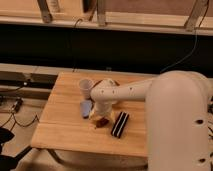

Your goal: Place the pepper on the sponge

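The reddish-brown pepper point(103, 122) lies on the wooden table point(60, 130), just right of the blue-grey sponge point(86, 108). My white arm reaches in from the right and bends down at its wrist. The gripper point(98, 116) hangs right above the table, close over the pepper. The wrist hides part of both things.
A white cup point(86, 88) stands behind the sponge. A black block with white stripes point(119, 124) lies right of the pepper. An orange plate point(108, 82) peeks out behind the arm. A dark gap and cables lie left of the table.
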{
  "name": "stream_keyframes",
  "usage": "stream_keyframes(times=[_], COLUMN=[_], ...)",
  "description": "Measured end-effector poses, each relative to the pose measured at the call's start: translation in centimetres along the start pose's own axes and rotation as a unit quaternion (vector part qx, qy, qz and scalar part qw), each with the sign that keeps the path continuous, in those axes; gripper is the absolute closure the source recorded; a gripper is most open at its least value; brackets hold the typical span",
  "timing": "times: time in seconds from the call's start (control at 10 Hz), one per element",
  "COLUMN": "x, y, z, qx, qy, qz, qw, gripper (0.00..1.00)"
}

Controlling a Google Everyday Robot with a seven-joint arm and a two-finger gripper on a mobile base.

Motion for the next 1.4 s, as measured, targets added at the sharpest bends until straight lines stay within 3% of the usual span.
stream_keyframes(times=[0.3,0.9,1.0,1.1,1.4], x=[0.3,-0.1,-0.8,-1.5,-5.7], y=[0.3,0.3,0.3,0.3,0.0], z=[1.0,2.0,1.7,1.0,-5.0], qx=[0.008,0.02,0.017,0.009,-0.031], qy=[0.016,0.027,0.019,0.01,-0.053], qz=[-0.011,-0.011,-0.006,0.001,0.008], qw=[0.9998,0.9994,0.9997,0.9999,0.9981], gripper=[0.27,0.87,0.97,1.0,1.0])
